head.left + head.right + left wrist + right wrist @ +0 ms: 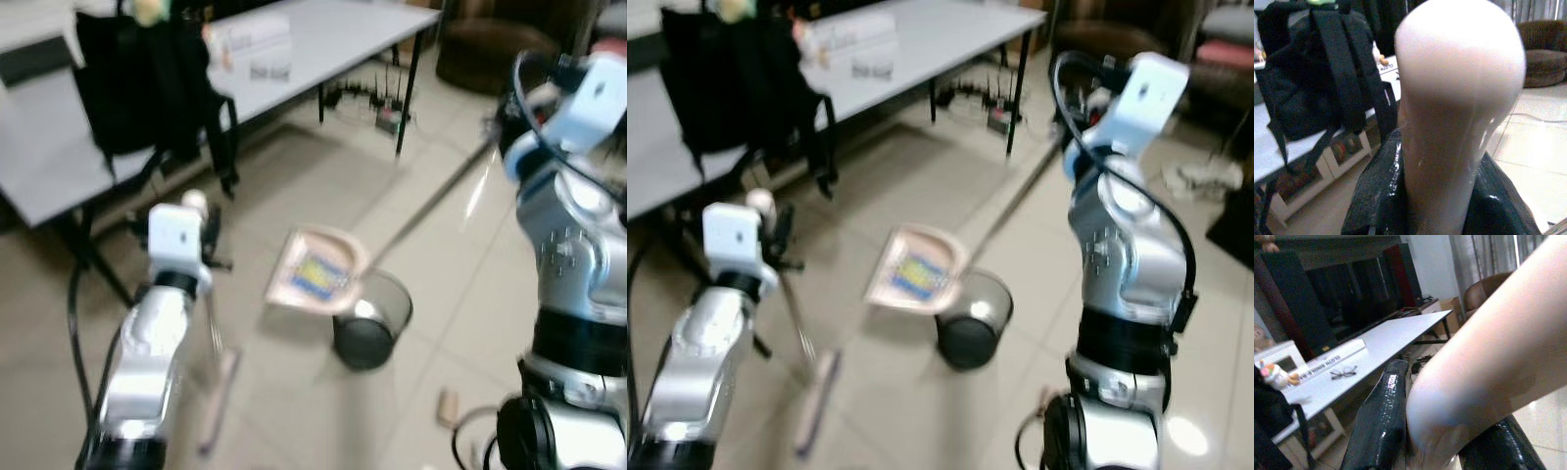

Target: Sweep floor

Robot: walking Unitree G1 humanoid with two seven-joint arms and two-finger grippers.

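While the left gripper (1435, 196) is clamped round the pale top of the broom handle (210, 313), the right gripper (1449, 440) is closed on the long handle of the dustpan (315, 272). The dustpan is held up beside the small bin (372, 318), just at its 10 o'clock rim, with something blue and yellow lying in it. The broom head (817, 399) rests on the tiled floor (294, 411) at 8 o'clock from the bin. I judge this the emptying step. Next, the pan needs to come over the bin, then tilt so its load slides in. A small piece (448, 406) lies at the bin's 4 o'clock, yet unswept.
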